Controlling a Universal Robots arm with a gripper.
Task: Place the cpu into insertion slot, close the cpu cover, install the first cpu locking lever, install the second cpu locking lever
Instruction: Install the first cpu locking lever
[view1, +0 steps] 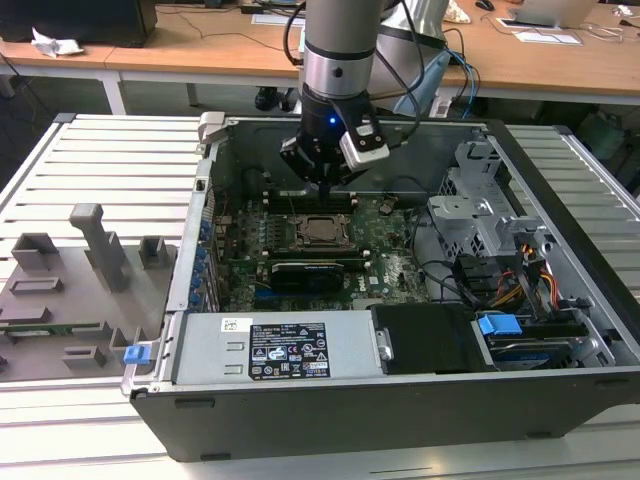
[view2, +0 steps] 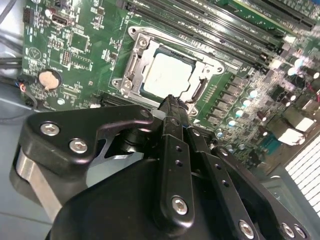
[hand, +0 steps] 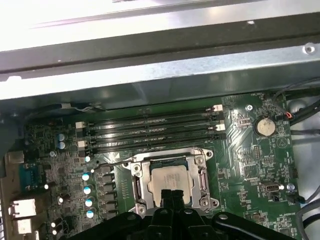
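Hand (view2: 172, 102), fingers pressed together and empty, poised directly above the cpu (view2: 167, 75), which lies seated beneath the closed cpu cover (view2: 134, 60).

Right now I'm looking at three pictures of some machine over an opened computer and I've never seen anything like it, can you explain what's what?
The grey column in the exterior view is a robot arm, ending in a black gripper that hangs over an open computer case. That picture comes from a camera standing off the arm. The other two come from cameras riding near the arm's wrist, looking down past the gripper's fingers.

Inside the case lies a green motherboard. In its middle sits the cpu, a pale silvery square chip, already in its socket. The cpu cover, a metal frame, lies around it in both wrist views.

The gripper's fingers are together and hold nothing; their tips sit just above the socket's edge.
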